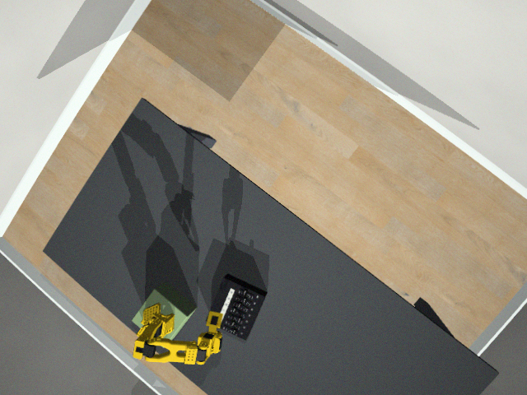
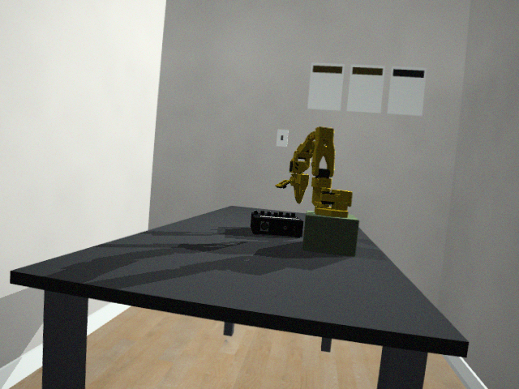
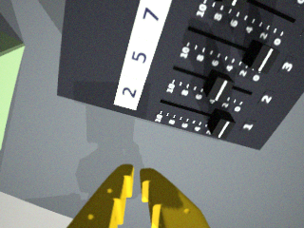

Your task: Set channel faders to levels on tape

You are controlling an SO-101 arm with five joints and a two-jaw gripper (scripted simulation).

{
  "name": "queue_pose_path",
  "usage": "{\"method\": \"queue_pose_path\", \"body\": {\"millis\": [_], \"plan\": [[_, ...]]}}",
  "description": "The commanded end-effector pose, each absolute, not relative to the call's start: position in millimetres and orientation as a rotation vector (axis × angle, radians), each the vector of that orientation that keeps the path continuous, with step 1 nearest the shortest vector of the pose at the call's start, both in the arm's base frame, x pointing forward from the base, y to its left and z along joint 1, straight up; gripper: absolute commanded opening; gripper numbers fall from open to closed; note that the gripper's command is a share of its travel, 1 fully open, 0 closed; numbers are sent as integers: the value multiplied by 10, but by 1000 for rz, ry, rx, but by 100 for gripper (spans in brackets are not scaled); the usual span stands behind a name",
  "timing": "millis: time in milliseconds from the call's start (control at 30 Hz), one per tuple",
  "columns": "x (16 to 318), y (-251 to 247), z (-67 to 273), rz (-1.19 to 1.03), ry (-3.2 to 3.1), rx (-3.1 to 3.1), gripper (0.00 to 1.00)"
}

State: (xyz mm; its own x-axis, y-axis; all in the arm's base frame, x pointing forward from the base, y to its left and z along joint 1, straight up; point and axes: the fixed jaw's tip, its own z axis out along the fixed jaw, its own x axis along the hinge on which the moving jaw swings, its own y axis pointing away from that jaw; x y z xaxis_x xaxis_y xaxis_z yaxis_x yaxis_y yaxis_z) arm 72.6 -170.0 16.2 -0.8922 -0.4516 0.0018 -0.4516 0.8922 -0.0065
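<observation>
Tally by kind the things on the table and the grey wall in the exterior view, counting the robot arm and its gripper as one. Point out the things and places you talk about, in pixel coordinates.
Wall sheets [image 2: 325, 91] [image 2: 364, 94] [image 2: 405, 96]: 3
Wall switch [image 2: 278, 138]: 1
Robot arm [image 1: 176, 351] [image 2: 323, 146] [image 3: 180, 204]: 1
Green block [image 1: 184, 316] [image 2: 331, 234] [image 3: 9, 95]: 1
Lighting desk [image 1: 246, 284] [image 2: 276, 228] [image 3: 95, 57]: 1
Total: 7

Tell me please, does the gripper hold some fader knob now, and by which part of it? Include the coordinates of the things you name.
Nothing is held. The gripper [image 1: 214, 318] [image 2: 289, 193] [image 3: 137, 172] is shut, its tips apart from the fader knobs of the lighting desk [image 1: 260, 297] [image 2: 276, 226] [image 3: 90, 47].
</observation>
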Motion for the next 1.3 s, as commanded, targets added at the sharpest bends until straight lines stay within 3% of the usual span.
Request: {"method": "queue_pose_path", "body": {"millis": [0, 1267], "plan": [[703, -1676, 179, 7, -3076, 641, 0], [717, -1667, 201, 7, -3127, 316, 0]]}}
